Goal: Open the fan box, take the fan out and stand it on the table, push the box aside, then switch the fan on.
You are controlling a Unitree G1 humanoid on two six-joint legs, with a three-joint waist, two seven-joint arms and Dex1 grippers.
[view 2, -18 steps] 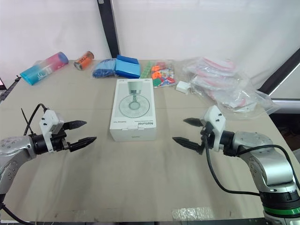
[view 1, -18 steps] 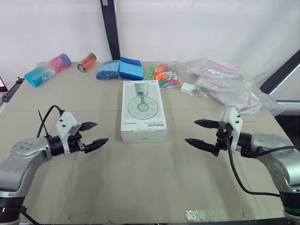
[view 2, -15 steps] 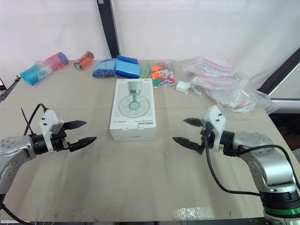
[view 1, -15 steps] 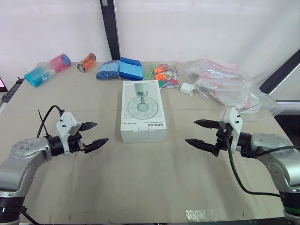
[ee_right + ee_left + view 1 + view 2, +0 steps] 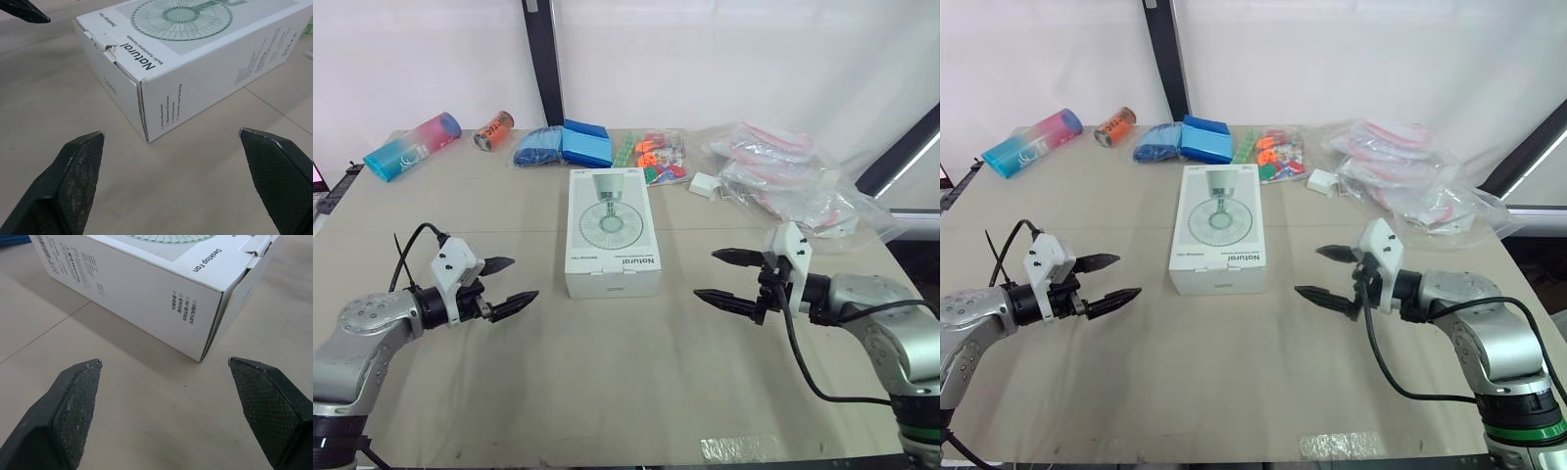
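Observation:
The white fan box lies flat and closed in the middle of the table, a green fan printed on its lid. My left gripper hovers open to the left of the box's near end, a short gap away. On the other side my right gripper is open too, close to the box's near right corner. In the left wrist view the box's long side and near corner lie beyond the fingers. The right wrist view has the box's end flap and lid ahead of the fingers.
Along the table's far edge lie a pink-and-blue bottle, an orange can, blue packs, a bag of coloured bits and a small white item. Clear plastic bags pile up at the back right.
My right gripper has shifted slightly left, closer to the box. The left gripper has barely moved. The box is where it was.

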